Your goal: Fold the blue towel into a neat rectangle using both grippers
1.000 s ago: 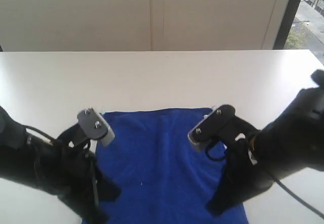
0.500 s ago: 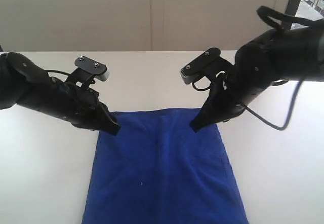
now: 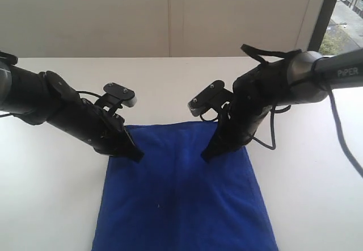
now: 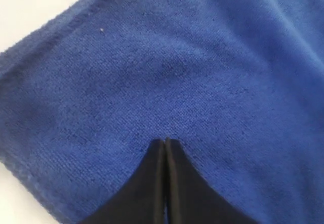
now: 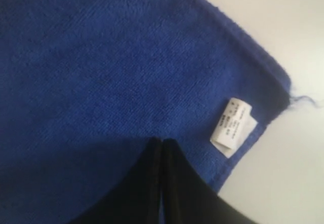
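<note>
Deep royal-blue terry towel lies flat on white tabletop, long side running from the near edge of the exterior view toward the middle, far hem straight across. Matte-black left gripper points down at the towel's far-left corner area. Jaws pressed together, nothing between them. Tips on or just above the cloth; cannot tell which. Matte-black right gripper, arm marked PiPER, sits over the far-right corner area; jaws likewise fully closed, empty. Right wrist view: small white care label at the towel corner, loose blue thread trailing onto the tabletop.
</note>
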